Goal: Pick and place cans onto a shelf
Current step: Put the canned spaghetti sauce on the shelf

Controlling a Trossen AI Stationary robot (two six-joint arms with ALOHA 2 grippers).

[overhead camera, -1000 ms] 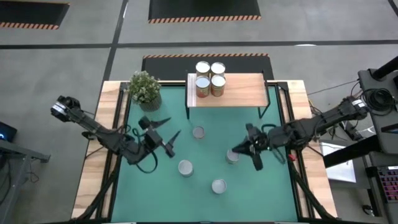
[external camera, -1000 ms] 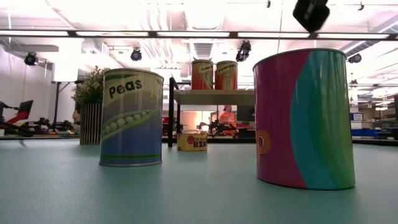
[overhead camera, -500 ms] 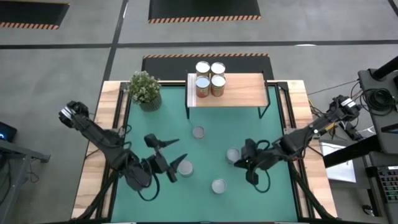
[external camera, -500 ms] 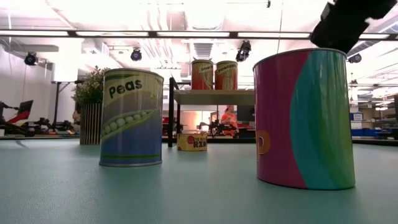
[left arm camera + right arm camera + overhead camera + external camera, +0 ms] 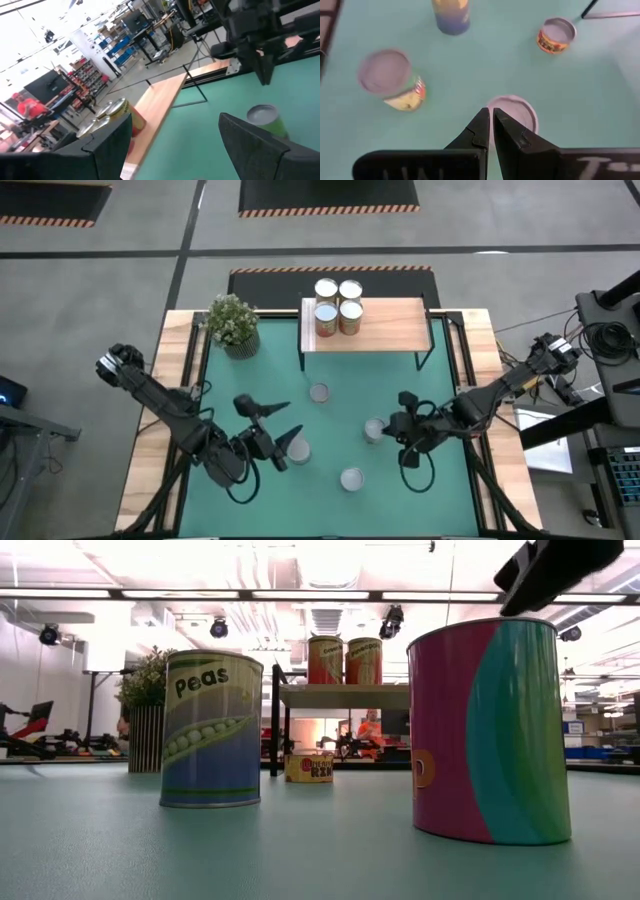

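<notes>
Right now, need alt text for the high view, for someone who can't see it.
Seen from above, four cans stand on a wooden shelf at the far edge of a green mat, and four more stand loose on the mat. The open left gripper reaches toward one loose can; the shut right gripper sits beside another. A potted plant stands at the far left corner.

High view: grey concrete floor (image 5: 100, 280) crossed by dark seams, with black mats edged in orange-and-black hazard striping (image 5: 330, 210) along the upper frame. Low view: a white ceiling carries long bright light strips (image 5: 250, 595) and black spotlights (image 5: 48, 635) at upper left — beyond, a workshop with a seated person in orange (image 5: 367, 727) at centre. Left wrist view: blue storage racks (image 5: 107, 42) and a white pillar (image 5: 90, 45) in the upper half.
</notes>
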